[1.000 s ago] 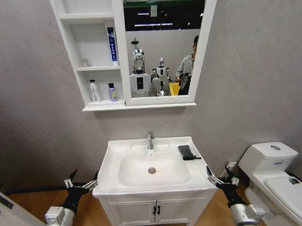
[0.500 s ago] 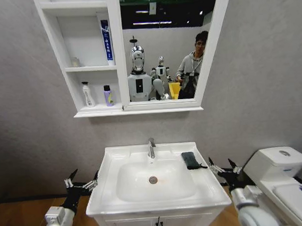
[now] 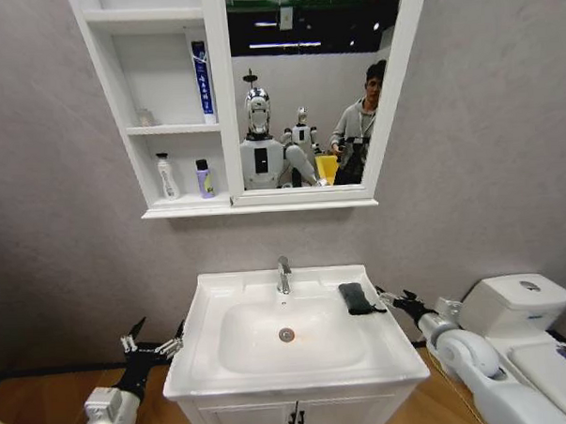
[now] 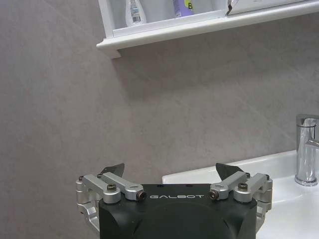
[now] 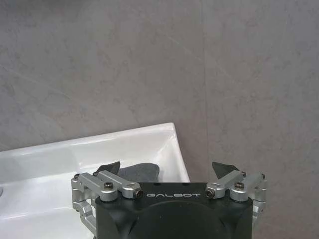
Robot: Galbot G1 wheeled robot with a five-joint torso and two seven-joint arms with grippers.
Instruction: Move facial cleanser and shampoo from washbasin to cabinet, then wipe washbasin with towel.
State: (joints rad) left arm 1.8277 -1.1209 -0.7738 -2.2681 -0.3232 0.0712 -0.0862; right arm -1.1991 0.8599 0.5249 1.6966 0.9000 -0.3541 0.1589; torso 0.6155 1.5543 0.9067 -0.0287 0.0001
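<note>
- Head view: bottles [image 3: 204,178] probably already sit in the cabinet [image 3: 157,133], so wiping comes next.
- Right claw [image 3: 397,301], fingers spread, waits at three o'clock of the towel [image 3: 355,298] on the washbasin [image 3: 214,360].
- Left claw [image 3: 154,349], spread too, is parked at nine o'clock.
- Next: reach, pinch towel.

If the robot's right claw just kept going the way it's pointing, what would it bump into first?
Most likely the wall. The right gripper, open, sits beside the right edge of the washbasin and points toward the wall at its back right corner, with the dark folded cloth off to the left. Depth is hard to judge, so it might clip the rim first.
</note>
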